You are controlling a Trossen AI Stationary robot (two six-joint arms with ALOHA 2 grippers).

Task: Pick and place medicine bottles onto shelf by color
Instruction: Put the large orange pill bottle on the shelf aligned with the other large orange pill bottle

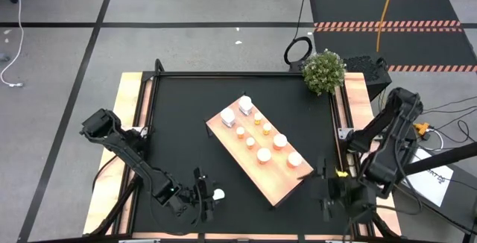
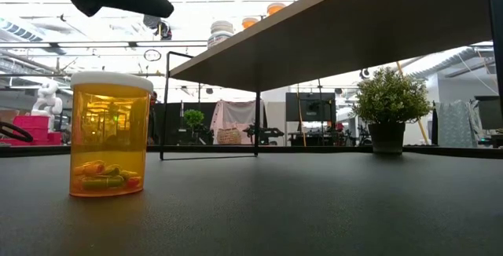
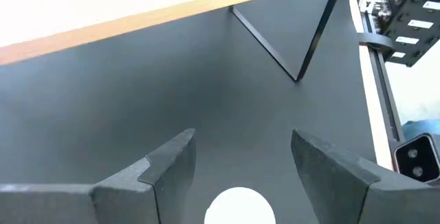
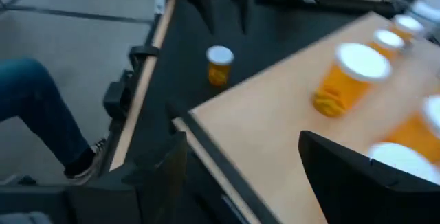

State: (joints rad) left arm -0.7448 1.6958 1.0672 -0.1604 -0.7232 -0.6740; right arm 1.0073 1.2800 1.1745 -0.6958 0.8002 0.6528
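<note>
From above I see the shelf (image 1: pixel 258 147) lying diagonally across the middle of the black worktop (image 1: pixel 179 116), carrying a row of orange medicine bottles (image 1: pixel 264 154) with white caps and two white bottles (image 1: pixel 236 110) at its far end. My left gripper (image 1: pixel 203 198) sits near the front edge with one loose bottle (image 1: pixel 218 194) just beside it; my right gripper (image 1: pixel 328 192) waits at the shelf's near right corner, and a potted plant (image 1: pixel 323 71) stands at the back. At table height, that loose amber bottle (image 2: pixel 109 133) stands upright on the worktop, pills visible inside, with the shelf (image 2: pixel 338 20) overhead and the plant (image 2: pixel 388 104) behind. Through the left wrist, my fingers (image 3: pixel 161 172) are spread wide, holding nothing, with the bottle's white cap (image 3: pixel 240 206) between them. Through the right wrist, the fingers (image 4: pixel 350 165) are likewise parted and empty over the shelf (image 4: pixel 268 124), and a person's jeans-clad leg (image 4: pixel 41 117) stands beside the worktop.
</note>
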